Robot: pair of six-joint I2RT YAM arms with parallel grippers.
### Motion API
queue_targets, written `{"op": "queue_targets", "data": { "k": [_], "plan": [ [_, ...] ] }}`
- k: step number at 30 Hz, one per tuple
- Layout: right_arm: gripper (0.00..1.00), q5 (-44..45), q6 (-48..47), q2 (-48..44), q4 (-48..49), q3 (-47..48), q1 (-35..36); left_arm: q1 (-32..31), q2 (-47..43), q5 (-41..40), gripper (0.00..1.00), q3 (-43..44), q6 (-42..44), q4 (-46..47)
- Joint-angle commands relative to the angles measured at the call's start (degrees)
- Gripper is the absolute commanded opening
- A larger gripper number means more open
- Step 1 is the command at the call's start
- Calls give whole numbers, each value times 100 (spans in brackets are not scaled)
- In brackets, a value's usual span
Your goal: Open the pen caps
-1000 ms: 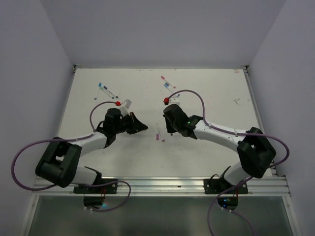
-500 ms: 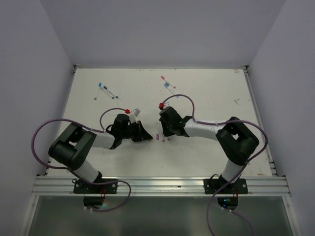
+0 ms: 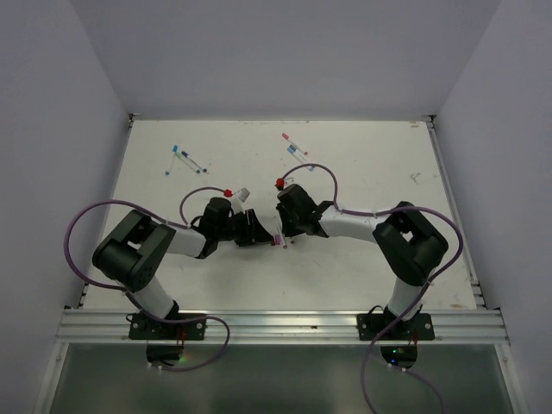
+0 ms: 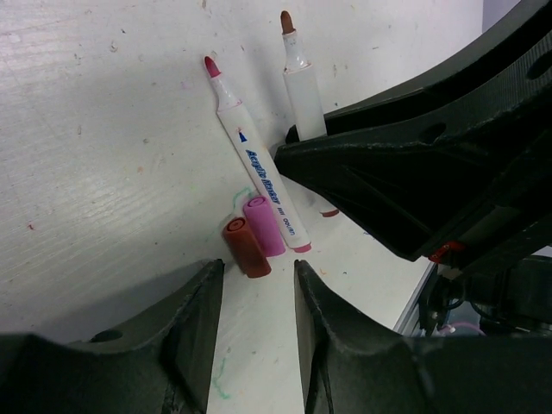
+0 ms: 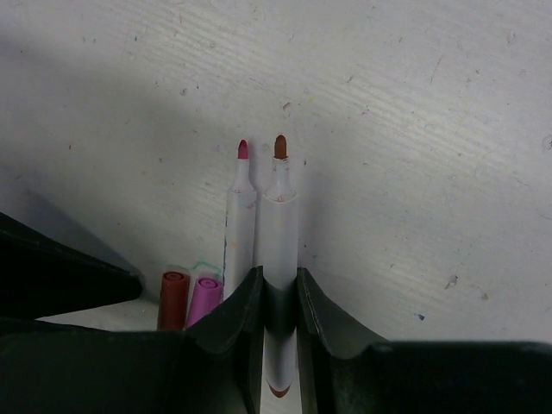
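Left gripper parted, caps just ahead; right gripper clamps a pen (brown-tipped).

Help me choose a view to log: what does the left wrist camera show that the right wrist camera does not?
Only left wrist: the printed label on the pink-tipped pen, and the left pincer standing open and empty. Both: the right pincer closed around the barrel of the brown-tipped pen, and the two uncapped pens side by side, with the maroon cap and pink cap lying loose beside them.
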Motion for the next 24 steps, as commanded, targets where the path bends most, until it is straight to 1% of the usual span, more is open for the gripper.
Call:
{"op": "queue_targets", "data": {
  "k": [1,3,7,13,15,16,19,20,22,24],
  "plan": [
    [22,-45,-37,97,111,65,-17,-25,56,-212,42,84,89,35],
    [25,-45,-19,54,128,13,-25,-16,-14,-273,43,67,107,26],
    [34,-19,-19,27,111,-5,-25,-25,-155,-317,46,67,107,-44],
    [38,95,-37,-104,67,-14,-34,19,-743,-624,51,242,247,-570],
    [38,201,-72,-157,-20,91,-60,133,-1051,-808,53,391,414,-1001],
    [39,227,-81,-192,-64,161,-130,203,-1182,-827,54,548,475,-1133],
    [40,201,-212,-158,-240,565,-376,686,-1306,-678,56,822,607,-1423],
    [40,192,-256,-114,-310,871,-455,974,-1298,-625,57,901,660,-1528],
    [41,140,-449,-17,-521,1223,-631,1231,-1271,-511,58,1155,722,-1634],
    [41,-26,-668,202,-653,1768,-956,1486,-1254,-511,59,1357,748,-1705]
  ]
}}
